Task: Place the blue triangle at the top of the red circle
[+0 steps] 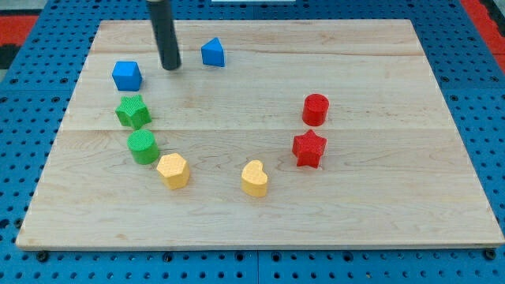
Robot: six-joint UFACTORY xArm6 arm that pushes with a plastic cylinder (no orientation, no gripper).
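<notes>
The blue triangle (212, 53) lies near the view's top, left of centre. The red circle (316, 109) stands to the view's right of centre, well to the right of and below the triangle. My tip (171, 67) moves just over the board just left of the blue triangle, between it and the blue cube (126, 76), a small gap away from each.
A green star (133, 111) and a green circle (144, 147) sit at the view's left. A yellow hexagon (173, 170) and a yellow heart (254, 178) lie lower down. A red star (308, 149) sits just below the red circle. The wooden board (394, 205) lies on a blue pegboard.
</notes>
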